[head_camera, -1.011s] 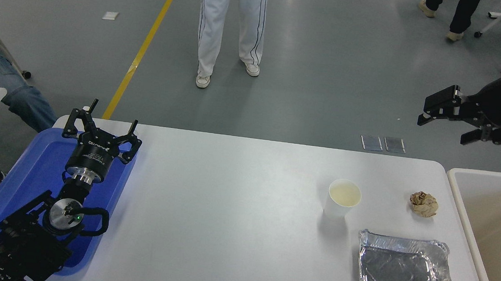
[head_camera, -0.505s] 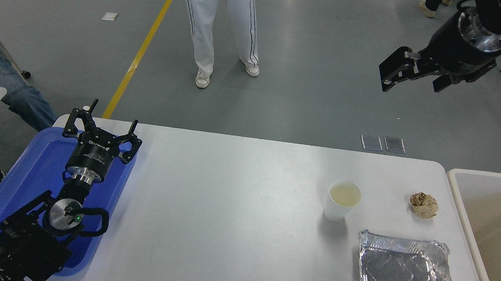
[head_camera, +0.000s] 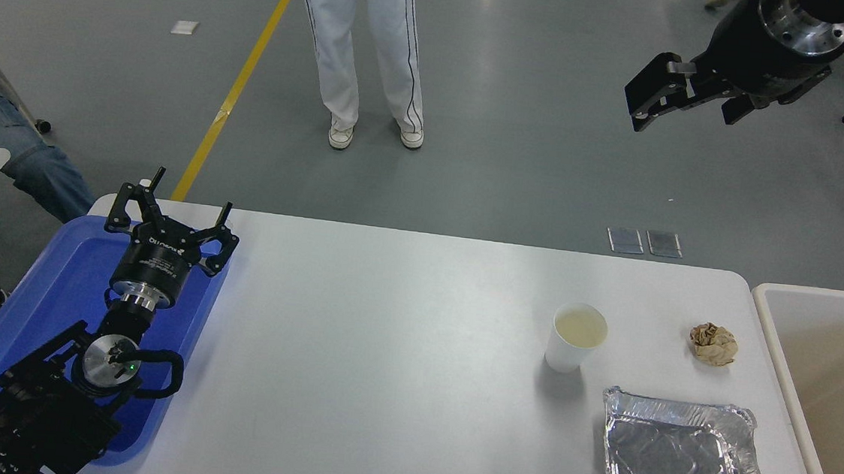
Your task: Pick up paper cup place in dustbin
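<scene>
Head view, L to R: the left gripper (head_camera: 168, 211) sat parked over the blue tray (head_camera: 49, 290) at abt 10 o'clock of the table (head_camera: 384, 339), fingers spread, nothing betw them.

A person (head_camera: 362, 44) in white trousers stood on the floor beyond the far edge, abt 12 o'clock.

The paper cup (head_camera: 574, 338) stood upright on the table's right half, mouth up, so its long axis ran vertical w/ the wider rolled rim on top and the narrower base down. It stood alone: the foil tray (head_camera: 683, 453) lay near it at abt 5 o'clock, the brown paper ball (head_camera: 713, 344) at 3 o'clock, neither touching it. Inside looked cream; whether it held anything couldn't be told.

Handling, as a judgement: prob. very light, thin-walled, easy to crush or tip. Best hold would be across the side wall just under the rim, where the roll stiffens it, w/ a gentle squeeze; a nudge low on the wall would likely slide or topple it.

The right gripper (head_camera: 686, 92) hung high at abt 1 o'clock, beyond the table's far edge and well apart from the cup, fingers parted and empty.

The dustbin (head_camera: 770, 310) stood at the table's right edge, 3 o'clock of the cup, top open, only partly in shot.
</scene>
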